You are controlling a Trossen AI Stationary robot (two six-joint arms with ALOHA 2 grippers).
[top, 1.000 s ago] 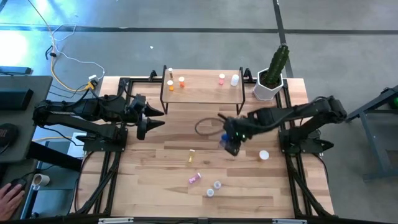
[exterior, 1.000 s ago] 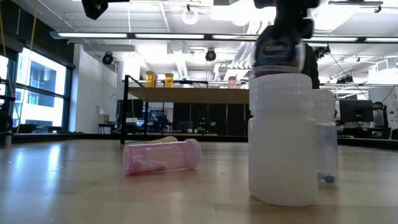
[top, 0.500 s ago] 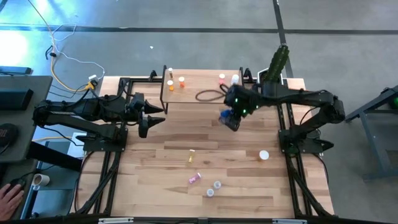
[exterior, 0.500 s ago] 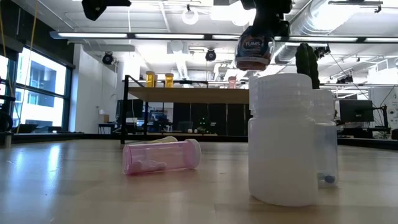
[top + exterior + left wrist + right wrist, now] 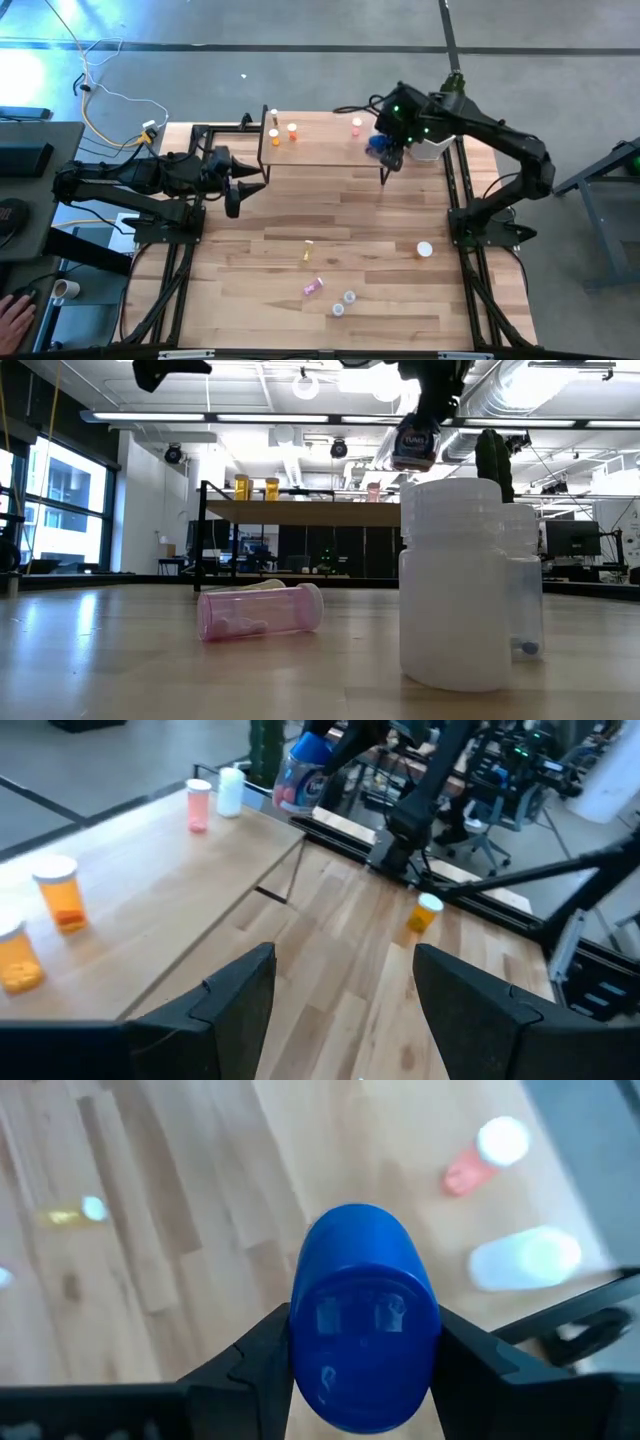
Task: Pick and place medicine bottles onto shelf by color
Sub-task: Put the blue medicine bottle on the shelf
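My right gripper (image 5: 384, 150) is shut on the squat blue jar (image 5: 377, 144), held in the air at the right end of the light-wood shelf (image 5: 325, 148). On the shelf stand two orange bottles (image 5: 292, 130), a yellowish one (image 5: 273, 116), a pink one (image 5: 356, 126) and a white one (image 5: 377, 128). Several more bottles lie or stand on the table: yellowish (image 5: 308, 250), pink (image 5: 314, 287), two clear (image 5: 349, 297) and one white-capped (image 5: 425, 249). My left gripper (image 5: 240, 186) is open and empty, left of the shelf's front. My right gripper pinches the two sides of the jar's blue lid between its two fingers (image 5: 262, 1352). The fingers come from above, pointing down. The jar hangs below them, a little tilted, label showing (image 5: 415, 442), lifted clear of table and shelf.
A white pot with a green cactus (image 5: 437, 128) stands just right of the shelf, close to my right arm. In the low view a pink bottle (image 5: 260, 610) lies on its side beside a white bottle (image 5: 450, 585). Black frame rails run along both table sides.
My right gripper has carried the blue jar from the middle of the table up and toward the far edge, to the shelf's right end. It has stayed shut on the jar, which is clear of the table throughout.
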